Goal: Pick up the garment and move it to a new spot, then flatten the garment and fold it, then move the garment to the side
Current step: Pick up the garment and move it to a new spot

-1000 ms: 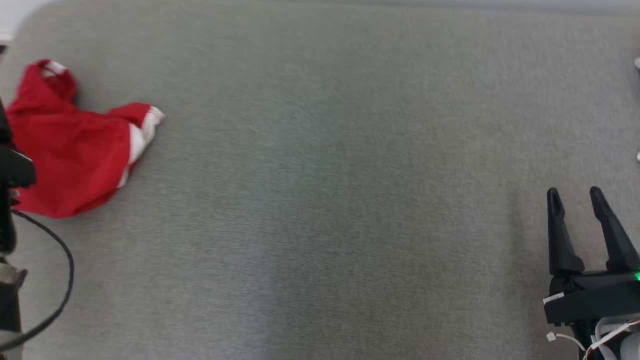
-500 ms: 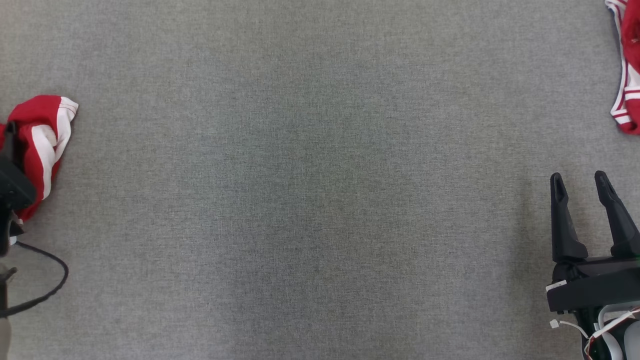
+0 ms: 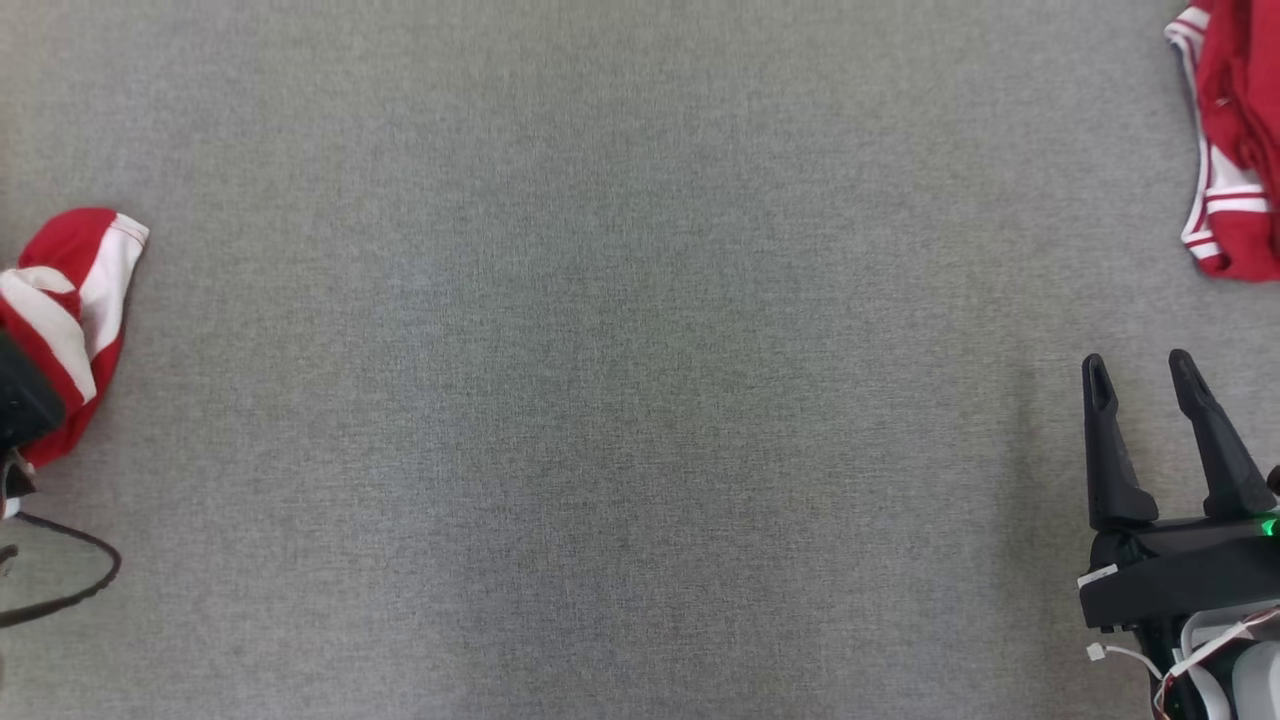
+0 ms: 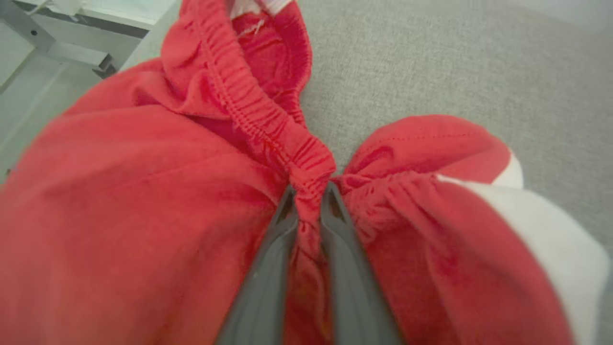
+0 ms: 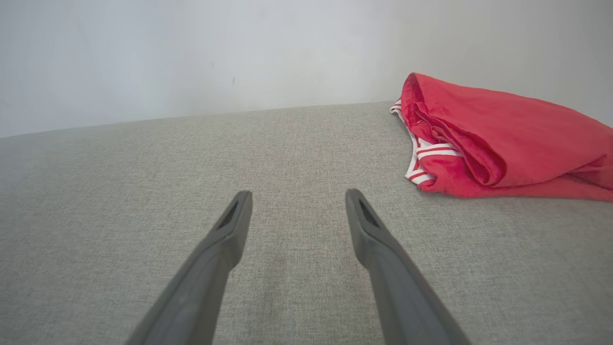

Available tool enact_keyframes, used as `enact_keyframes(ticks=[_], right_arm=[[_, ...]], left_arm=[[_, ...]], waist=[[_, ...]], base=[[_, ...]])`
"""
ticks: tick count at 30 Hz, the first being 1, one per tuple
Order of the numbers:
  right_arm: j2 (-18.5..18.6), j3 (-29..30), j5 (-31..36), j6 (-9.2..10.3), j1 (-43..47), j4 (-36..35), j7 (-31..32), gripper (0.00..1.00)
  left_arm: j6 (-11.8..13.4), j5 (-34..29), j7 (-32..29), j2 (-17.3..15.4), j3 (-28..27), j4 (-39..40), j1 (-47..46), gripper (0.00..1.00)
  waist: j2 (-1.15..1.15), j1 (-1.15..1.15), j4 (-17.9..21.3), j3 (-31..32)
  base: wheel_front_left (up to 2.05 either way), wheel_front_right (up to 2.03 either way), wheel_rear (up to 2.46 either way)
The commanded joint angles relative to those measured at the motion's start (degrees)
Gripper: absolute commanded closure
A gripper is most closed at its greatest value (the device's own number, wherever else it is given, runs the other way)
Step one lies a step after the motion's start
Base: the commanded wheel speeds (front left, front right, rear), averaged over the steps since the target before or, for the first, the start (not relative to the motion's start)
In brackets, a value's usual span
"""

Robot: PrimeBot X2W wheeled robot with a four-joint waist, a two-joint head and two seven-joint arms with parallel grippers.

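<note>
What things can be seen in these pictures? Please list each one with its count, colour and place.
held garment: one, red with white trim, far left in the head view, bunched
second garment: one, red with white stripes, upper right in the head view, folded
grey surface: one, grey cloth, under both garments
cable: one, black, lower left in the head view
metal frame: one, pale grey, past the surface's edge in the left wrist view
wall: one, whitish, behind the surface
left gripper: one, dark, shut on the held garment's elastic hem
right gripper: one, dark, open, lower right, apart from the second garment
</note>
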State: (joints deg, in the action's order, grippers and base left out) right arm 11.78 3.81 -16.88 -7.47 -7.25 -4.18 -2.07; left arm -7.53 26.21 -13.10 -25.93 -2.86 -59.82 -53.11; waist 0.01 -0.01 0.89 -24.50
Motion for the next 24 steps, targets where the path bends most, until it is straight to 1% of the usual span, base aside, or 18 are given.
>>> enact_keyframes(ticks=[1, 9, 12, 15, 18, 24], right_arm=[[-0.4, -0.1, 0.0, -0.03, 0.2, 0.4, -0.5, 0.0], [-1.9, -1.6, -0.9, -0.03, 0.5, 3.6, -2.2, 0.0], [-2.5, -2.0, -1.4, -0.03, 0.7, 5.2, -3.3, 0.0], [-3.4, -2.6, -1.9, -0.03, 0.9, 7.0, -4.4, 0.0], [-4.2, -3.1, -2.4, -0.03, 1.0, 8.6, -5.6, 0.0], [-5.3, -3.6, -3.2, -0.03, 0.7, 11.8, -7.8, 0.0]], left_arm=[[0.3, -1.3, 2.2, -0.9, 0.5, 0.1, -0.4, 1.0], [0.2, -4.0, 13.1, -2.4, 3.1, 3.6, -2.9, 1.0], [0.2, -4.7, 15.6, -1.8, 4.8, 6.3, -4.5, 1.0], [0.2, -5.0, 16.8, -0.4, 6.4, 10.1, -6.1, 1.0], [0.1, -5.0, 16.3, 1.3, 8.3, 14.6, -7.3, 1.0], [0.1, -3.3, 13.4, 7.3, 13.0, 25.3, -8.5, 1.0]], waist=[[-0.01, 0.01, 0.2, 1.3], [-0.01, 0.01, 0.5, 6.0], [-0.01, 0.01, 1.2, 7.9], [-0.01, 0.01, 2.2, 9.6], [-0.01, 0.01, 3.7, 11.0], [-0.01, 0.01, 7.8, 12.9]], base=[[0.0, 0.0, 0.0], [0.0, 0.0, 0.0], [0.0, 0.0, 0.0], [0.0, 0.0, 0.0], [0.0, 0.0, 0.0], [0.0, 0.0, 0.0]])
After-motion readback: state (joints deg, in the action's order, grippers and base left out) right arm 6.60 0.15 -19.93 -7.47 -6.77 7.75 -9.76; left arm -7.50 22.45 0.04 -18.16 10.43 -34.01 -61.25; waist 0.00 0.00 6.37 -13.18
